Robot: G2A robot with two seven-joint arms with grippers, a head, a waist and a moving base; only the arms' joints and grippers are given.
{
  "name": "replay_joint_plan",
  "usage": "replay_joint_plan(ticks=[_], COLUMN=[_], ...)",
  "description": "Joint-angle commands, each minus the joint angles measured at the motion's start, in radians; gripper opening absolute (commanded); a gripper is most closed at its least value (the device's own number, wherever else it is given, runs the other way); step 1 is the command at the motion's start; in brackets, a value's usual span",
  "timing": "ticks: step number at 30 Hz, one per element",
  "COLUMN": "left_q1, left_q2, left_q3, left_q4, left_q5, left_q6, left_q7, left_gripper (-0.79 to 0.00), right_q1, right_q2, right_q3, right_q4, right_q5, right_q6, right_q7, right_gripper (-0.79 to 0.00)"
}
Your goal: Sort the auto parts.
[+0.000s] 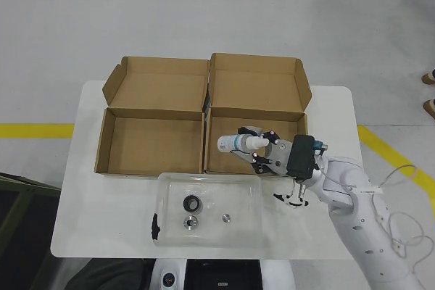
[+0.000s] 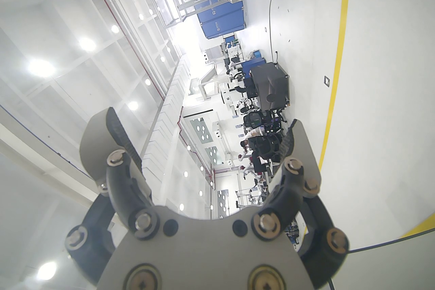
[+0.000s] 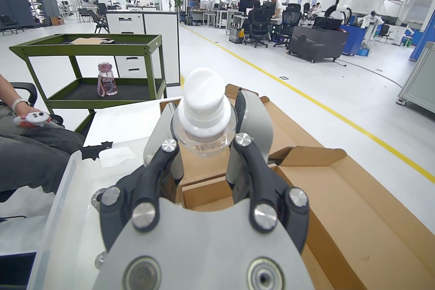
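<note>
Our right gripper (image 1: 267,154) is clamped on the white-capped clear bottle (image 1: 235,143), held sideways over the right-hand cardboard box (image 1: 275,122). We should lower it well inside that box's walls before releasing, so it cannot bounce out. Our left gripper (image 2: 204,121) gapes wide, holding nothing.

One white table (image 1: 80,203) is carrying two open cardboard boxes, a left box (image 1: 151,145) and a right box (image 1: 275,119), and one clear plastic tray (image 1: 239,190). The tray is holding three small parts: one black ring (image 1: 193,204), one round metal piece (image 1: 192,222) and one small metal disc (image 1: 226,217). One clear bottle (image 1: 235,143) with one white cap is hanging over the right box.
</note>
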Motion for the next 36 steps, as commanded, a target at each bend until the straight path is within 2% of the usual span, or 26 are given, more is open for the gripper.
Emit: replay_joint_plan(ticks=[1, 12, 22, 36], left_q1=[0.0, 0.0, 0.0, 0.0], left_q2=[0.0, 0.0, 0.0, 0.0], left_q3=[0.0, 0.0, 0.0, 0.0], left_q4=[0.0, 0.0, 0.0, 0.0], left_q5=[0.0, 0.0, 0.0, 0.0], left_q6=[0.0, 0.0, 0.0, 0.0], left_q7=[0.0, 0.0, 0.0, 0.0], left_gripper=[0.0, 0.0, 0.0, 0.0], right_q1=[0.017, 0.139, 0.245, 0.364], right_q2=[-0.001, -0.012, -0.032, -0.067], right_q3=[-0.007, -0.062, -0.161, -0.273], right_q4=[0.014, 0.128, 0.297, 0.452], right_q5=[0.019, 0.023, 0.028, 0.008], right_q6=[0.01, 0.087, 0.095, 0.151], right_q7=[0.024, 0.169, 0.264, 0.341], right_gripper=[-0.785, -0.785, -0.785, -0.785])
